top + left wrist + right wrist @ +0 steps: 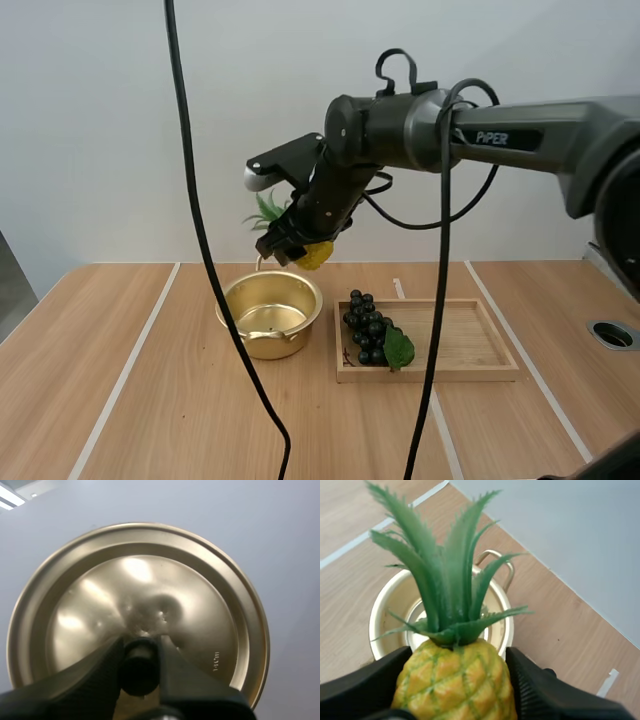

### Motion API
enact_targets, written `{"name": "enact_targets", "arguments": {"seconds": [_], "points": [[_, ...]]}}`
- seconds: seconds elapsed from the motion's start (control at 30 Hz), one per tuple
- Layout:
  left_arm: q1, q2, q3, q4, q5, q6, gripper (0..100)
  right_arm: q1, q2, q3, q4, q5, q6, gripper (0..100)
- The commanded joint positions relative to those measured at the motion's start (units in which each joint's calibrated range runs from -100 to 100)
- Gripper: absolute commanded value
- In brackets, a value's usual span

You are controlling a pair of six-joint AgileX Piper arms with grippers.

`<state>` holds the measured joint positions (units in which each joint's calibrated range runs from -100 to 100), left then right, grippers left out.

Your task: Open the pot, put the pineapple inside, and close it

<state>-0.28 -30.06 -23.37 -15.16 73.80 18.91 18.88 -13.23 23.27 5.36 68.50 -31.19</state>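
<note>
A gold pot stands open on the table, nothing inside it. My right gripper hangs just above its far right rim, shut on a yellow pineapple with green leaves pointing left. In the right wrist view the pineapple sits between my two fingers, its leaves over the pot below. In the left wrist view my left gripper is shut on the black knob of the gold lid, held up against a plain wall.
A wooden tray lies right of the pot, with a bunch of dark grapes and a green leaf at its left end. A round hole is set in the table's right edge.
</note>
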Motion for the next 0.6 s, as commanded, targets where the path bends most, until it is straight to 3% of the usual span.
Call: {"name": "enact_targets", "arguments": {"seconds": [0.0, 0.57], "points": [[0.08, -0.4, -0.9, -1.4, 3.1, 0.3, 0, 1.1, 2.3, -0.4, -0.1, -0.4, -1.8, 0], [0.08, -0.4, -0.9, 0.7, 9.0, 1.0, 0, 3.0, 11.9, -0.3, 0.5, -3.3, -4.3, 0]]}}
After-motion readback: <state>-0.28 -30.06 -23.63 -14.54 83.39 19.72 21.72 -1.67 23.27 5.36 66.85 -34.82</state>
